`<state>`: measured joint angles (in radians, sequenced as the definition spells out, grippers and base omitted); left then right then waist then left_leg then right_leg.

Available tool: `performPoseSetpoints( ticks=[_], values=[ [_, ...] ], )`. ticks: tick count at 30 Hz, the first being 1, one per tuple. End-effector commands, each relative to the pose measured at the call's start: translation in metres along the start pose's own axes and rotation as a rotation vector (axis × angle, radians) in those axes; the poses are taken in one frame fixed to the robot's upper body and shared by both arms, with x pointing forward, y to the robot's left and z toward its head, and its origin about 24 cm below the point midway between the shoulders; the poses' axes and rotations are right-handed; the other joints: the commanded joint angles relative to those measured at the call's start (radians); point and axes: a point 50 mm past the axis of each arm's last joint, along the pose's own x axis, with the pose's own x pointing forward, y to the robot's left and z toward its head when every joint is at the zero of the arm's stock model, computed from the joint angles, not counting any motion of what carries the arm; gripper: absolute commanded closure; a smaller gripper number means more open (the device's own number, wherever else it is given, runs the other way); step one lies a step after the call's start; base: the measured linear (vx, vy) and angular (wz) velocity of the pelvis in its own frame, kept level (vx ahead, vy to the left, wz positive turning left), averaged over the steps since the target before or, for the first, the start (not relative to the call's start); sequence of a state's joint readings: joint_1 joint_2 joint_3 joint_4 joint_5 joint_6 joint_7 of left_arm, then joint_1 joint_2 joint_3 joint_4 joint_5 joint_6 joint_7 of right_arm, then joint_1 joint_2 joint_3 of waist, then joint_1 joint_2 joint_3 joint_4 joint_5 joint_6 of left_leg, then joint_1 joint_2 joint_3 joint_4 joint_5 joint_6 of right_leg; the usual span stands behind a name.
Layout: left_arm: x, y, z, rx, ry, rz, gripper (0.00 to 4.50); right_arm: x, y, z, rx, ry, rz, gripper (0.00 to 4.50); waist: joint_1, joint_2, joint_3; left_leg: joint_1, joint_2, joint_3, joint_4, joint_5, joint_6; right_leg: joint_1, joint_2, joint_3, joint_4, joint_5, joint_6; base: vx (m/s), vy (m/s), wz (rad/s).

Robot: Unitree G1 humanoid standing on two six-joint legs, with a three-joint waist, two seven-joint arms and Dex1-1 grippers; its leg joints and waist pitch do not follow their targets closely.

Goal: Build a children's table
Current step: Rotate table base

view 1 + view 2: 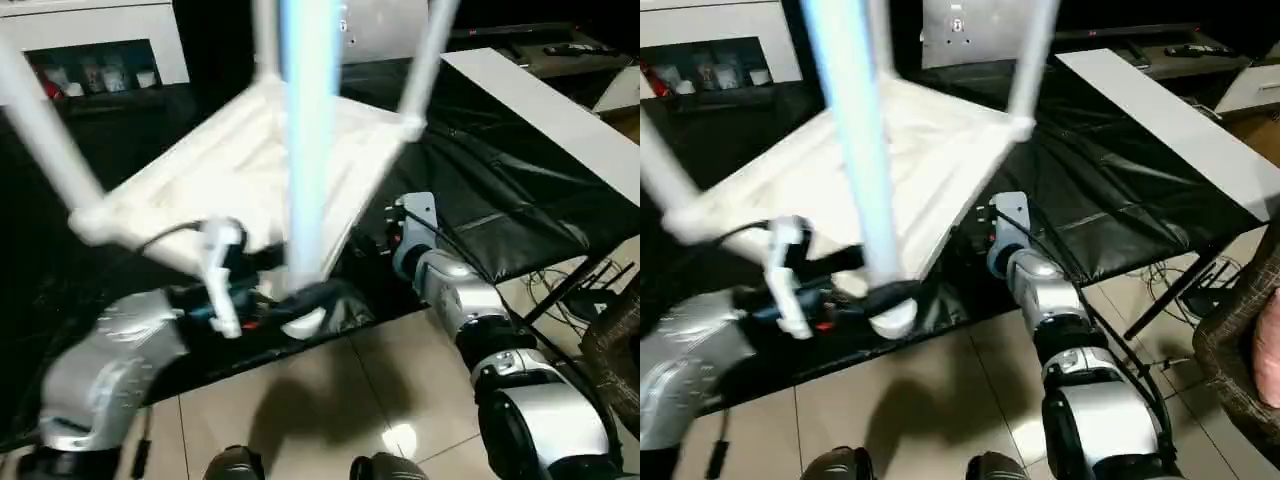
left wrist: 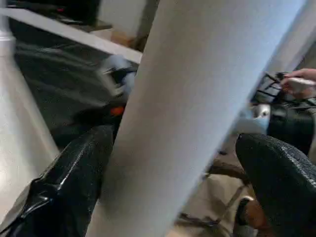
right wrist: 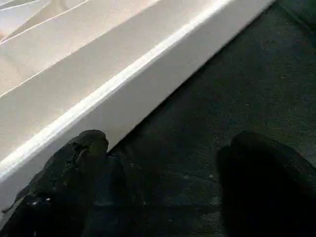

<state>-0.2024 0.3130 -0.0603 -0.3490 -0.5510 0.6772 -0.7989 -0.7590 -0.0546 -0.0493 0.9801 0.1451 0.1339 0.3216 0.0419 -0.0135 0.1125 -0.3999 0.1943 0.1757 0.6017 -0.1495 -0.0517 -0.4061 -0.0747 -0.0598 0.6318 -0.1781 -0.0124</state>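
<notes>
The children's table lies upside down on a black cover, its ribbed white underside (image 1: 240, 170) facing up. Its tapered white legs stand in the corner sockets: one at the left (image 1: 45, 130), one at the right (image 1: 432, 50) and the nearest one (image 1: 310, 130) in front. My left gripper (image 2: 182, 148) is open around that nearest leg low down; one finger (image 2: 84, 163) rests against the tube and the other (image 2: 276, 168) stands clear of it. My right gripper (image 3: 163, 148) is open on the black cover right beside the top's white edge (image 3: 123, 94), with nothing between its fingers.
A white cabinet with shelves (image 1: 90, 40) stands at the back left. A long white board (image 1: 560, 110) runs along the right of the black cover (image 1: 500, 200). Tiled floor (image 1: 330, 390) lies in front, with cables (image 1: 570, 290) at the right. A person's hand (image 2: 301, 79) shows beyond the leg.
</notes>
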Motion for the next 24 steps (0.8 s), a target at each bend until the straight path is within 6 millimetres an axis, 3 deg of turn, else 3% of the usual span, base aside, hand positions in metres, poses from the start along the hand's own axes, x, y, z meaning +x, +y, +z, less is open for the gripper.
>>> performPoseSetpoints(
  ticks=[1, 3, 4, 5, 6, 8, 11, 13, 19, 20, 22, 24],
  values=[
    [0.015, -0.013, -0.001, 0.0, 0.012, -0.098, 0.09, 0.007, 0.019, 0.013, -0.03, -0.041, 0.085, 0.0, 0.009, 0.017, -0.096, 0.027, 0.028, -0.008, -0.072, -0.285, -0.042, 0.044, -0.058, 0.044, -0.069, -0.22, -0.212, 0.0, 0.0, 0.0],
    [0.022, -0.015, -0.001, 0.001, 0.012, -0.116, 0.09, 0.008, 0.021, 0.014, -0.033, -0.042, 0.101, 0.0, 0.007, 0.014, -0.097, 0.025, 0.028, -0.007, -0.071, -0.266, -0.035, 0.046, -0.057, 0.044, -0.068, -0.192, -0.218, 0.0, 0.0, 0.0],
    [0.029, -0.017, -0.001, 0.004, 0.009, -0.131, 0.09, 0.009, 0.025, 0.014, -0.034, -0.047, 0.124, 0.0, 0.007, 0.021, -0.098, 0.026, 0.029, -0.007, -0.07, -0.26, -0.033, 0.046, -0.056, 0.043, -0.067, -0.175, -0.224, 0.0, 0.0, 0.0],
    [0.032, -0.018, -0.001, 0.006, 0.007, -0.136, 0.09, 0.009, 0.026, 0.015, -0.035, -0.05, 0.137, 0.0, 0.008, 0.018, -0.1, 0.026, 0.029, -0.006, -0.068, -0.25, -0.027, 0.047, -0.057, 0.043, -0.066, -0.152, -0.234, 0.0, 0.0, 0.0],
    [0.037, -0.019, 0.0, 0.007, -0.001, -0.143, 0.09, 0.009, 0.027, 0.015, -0.044, -0.054, 0.145, 0.0, 0.01, 0.023, -0.1, 0.024, 0.029, -0.007, -0.068, -0.237, -0.026, 0.05, -0.057, 0.042, -0.063, -0.132, -0.239, 0.0, 0.0, 0.0],
    [0.045, -0.017, 0.002, 0.028, -0.015, -0.133, 0.09, 0.009, 0.026, 0.014, -0.055, -0.055, 0.136, 0.0, 0.009, 0.021, -0.101, 0.024, 0.029, -0.006, -0.068, -0.235, -0.021, 0.05, -0.055, 0.042, -0.064, -0.122, -0.244, 0.0, 0.0, 0.0],
    [0.053, -0.005, 0.006, 0.063, -0.022, -0.061, 0.09, 0.008, 0.016, 0.016, -0.047, -0.069, 0.068, 0.0, 0.013, 0.019, -0.1, 0.027, 0.028, -0.006, -0.068, -0.257, -0.025, 0.051, -0.057, 0.042, -0.07, -0.159, -0.235, 0.0, 0.0, 0.0],
    [0.054, 0.015, 0.012, 0.137, -0.017, 0.016, 0.09, 0.002, -0.001, 0.015, -0.05, -0.086, 0.009, 0.0, 0.015, 0.018, -0.099, 0.028, 0.024, -0.006, -0.068, -0.262, -0.023, 0.049, -0.056, 0.042, -0.076, -0.187, -0.22, 0.0, 0.0, 0.0],
    [0.055, 0.035, 0.022, 0.238, 0.003, 0.045, 0.09, -0.015, -0.03, 0.008, -0.062, -0.102, -0.066, 0.0, 0.03, 0.02, -0.103, 0.033, 0.026, -0.003, -0.066, -0.252, -0.02, 0.045, -0.057, 0.042, -0.079, -0.2, -0.207, 0.0, 0.0, 0.0],
    [0.056, 0.042, 0.026, 0.27, 0.01, 0.055, 0.09, -0.022, -0.04, 0.005, -0.064, -0.105, -0.086, 0.0, 0.029, 0.018, -0.104, 0.026, 0.025, -0.007, -0.068, -0.243, -0.02, 0.052, -0.058, 0.04, -0.075, -0.192, -0.21, 0.0, 0.0, 0.0],
    [0.057, 0.047, 0.028, 0.298, 0.014, 0.071, 0.09, -0.028, -0.047, 0.003, -0.065, -0.107, -0.1, 0.0, 0.032, 0.022, -0.107, 0.03, 0.026, -0.007, -0.066, -0.251, -0.023, 0.05, -0.059, 0.041, -0.075, -0.198, -0.206, 0.0, 0.0, 0.0],
    [0.058, 0.054, 0.031, 0.323, 0.013, 0.095, 0.09, -0.035, -0.055, 0.001, -0.068, -0.109, -0.121, 0.0, 0.033, 0.019, -0.106, 0.027, 0.023, -0.007, -0.067, -0.257, -0.021, 0.053, -0.06, 0.04, -0.082, -0.231, -0.196, 0.0, 0.0, 0.0]
  ],
)
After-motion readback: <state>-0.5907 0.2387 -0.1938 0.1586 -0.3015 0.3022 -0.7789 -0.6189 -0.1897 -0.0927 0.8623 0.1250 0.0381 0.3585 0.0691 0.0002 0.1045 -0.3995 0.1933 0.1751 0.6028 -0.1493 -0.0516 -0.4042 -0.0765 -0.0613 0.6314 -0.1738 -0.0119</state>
